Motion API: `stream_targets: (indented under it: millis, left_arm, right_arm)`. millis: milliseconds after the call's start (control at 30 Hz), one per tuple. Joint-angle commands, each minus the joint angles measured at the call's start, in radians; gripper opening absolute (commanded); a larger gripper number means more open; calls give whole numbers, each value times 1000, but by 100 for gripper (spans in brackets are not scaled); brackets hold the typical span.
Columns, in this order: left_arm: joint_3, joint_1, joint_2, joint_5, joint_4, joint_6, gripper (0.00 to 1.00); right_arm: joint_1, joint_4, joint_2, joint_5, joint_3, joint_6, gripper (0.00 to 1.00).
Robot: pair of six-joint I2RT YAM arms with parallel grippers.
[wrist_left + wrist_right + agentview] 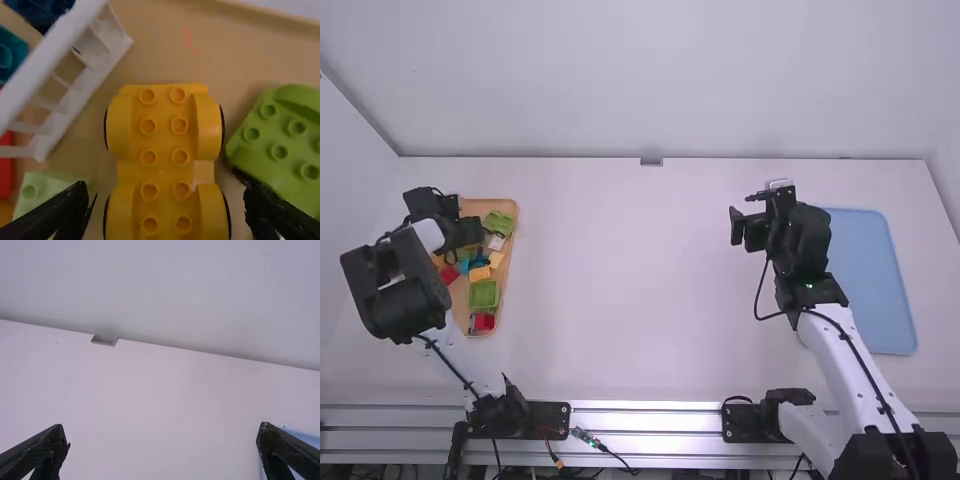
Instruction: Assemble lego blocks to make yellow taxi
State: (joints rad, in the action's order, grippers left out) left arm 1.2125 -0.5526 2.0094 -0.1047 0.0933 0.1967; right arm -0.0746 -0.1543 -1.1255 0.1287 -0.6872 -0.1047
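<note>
My left gripper (470, 250) hangs over the wooden tray at the table's left. In the left wrist view the left gripper (167, 212) is open, its fingers on either side of a yellow wheeled base (164, 142) with studs up, not gripping it. A green block (280, 145) lies beside the base on one side; a pale green block (47, 195) and a white rack-like piece (65, 75) lie on the other. At the table's right, my right gripper (750, 215) is held above the surface, and in its wrist view the right gripper (162, 437) is open with nothing between its fingers.
The wooden tray (516, 215) also holds red (484, 322), teal (10, 55) and orange (480, 273) blocks and a green box-shaped piece (484, 293). A blue tray (875, 280) lies beside the right arm.
</note>
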Motion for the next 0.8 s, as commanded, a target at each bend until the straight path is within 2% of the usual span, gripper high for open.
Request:
stream_targets:
  millis: [0, 233, 533, 633, 767]
  left_arm:
    - [-29, 3, 3, -11, -3, -25, 81]
    - [-31, 3, 4, -11, -3, -51, 77]
    - [-130, 3, 4, -11, -158, -52, 80]
    - [-134, 2, 4, -11, -172, -64, 78]
    - [-133, 3, 4, -11, -180, -77, 70]
  right_arm:
    - [3, -2, -6, 5, -35, 0, 99]
    - [1, 1, -6, 5, -35, -1, 99]
    - [3, -2, -6, 6, -35, 0, 99]
    - [3, -3, -6, 5, -35, -1, 99]
    - [3, -2, -6, 5, -35, 0, 99]
